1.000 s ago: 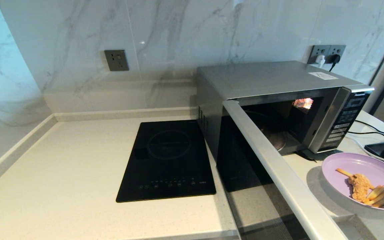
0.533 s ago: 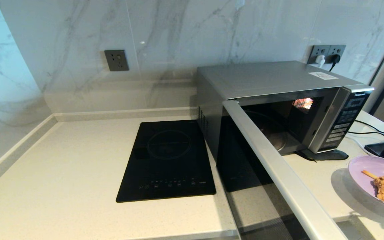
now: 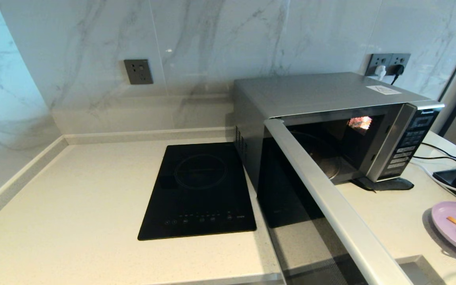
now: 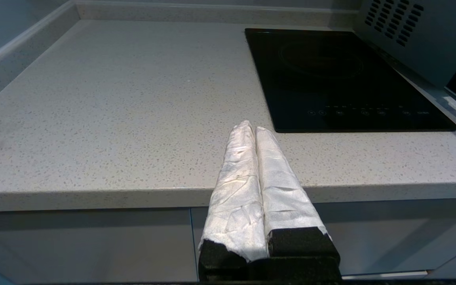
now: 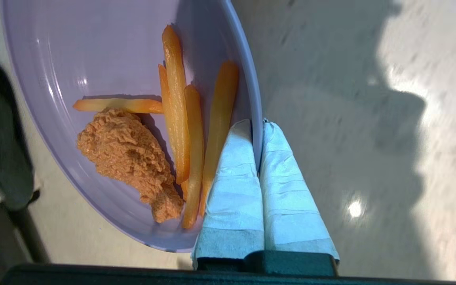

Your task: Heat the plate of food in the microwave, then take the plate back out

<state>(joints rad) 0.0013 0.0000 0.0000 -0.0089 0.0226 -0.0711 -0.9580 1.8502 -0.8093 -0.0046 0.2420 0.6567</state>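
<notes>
1. Plate of food (image 3: 455,221): far right over worktop (image 3: 73,221), rim pinched by right gripper (image 5: 257,130) jaws.
2. Microwave (image 3: 323,95) lies to plate's left, door swung open, cavity bare.
3. Right arm alone is near; left gripper (image 4: 251,128) parked at worktop edge, jaws pressed together.

A flat black induction hob (image 3: 198,190) is set into the pale speckled countertop (image 3: 73,221), roughly at its middle, with a row of small touch marks along its near edge. On the marble wall (image 3: 212,43) behind it, far and to the left, sits a grey socket plate (image 3: 138,71). At the far right a second socket (image 3: 388,63) carries a white plug and a black plug, and cables (image 3: 439,152) trail over the counter on the right.
</notes>
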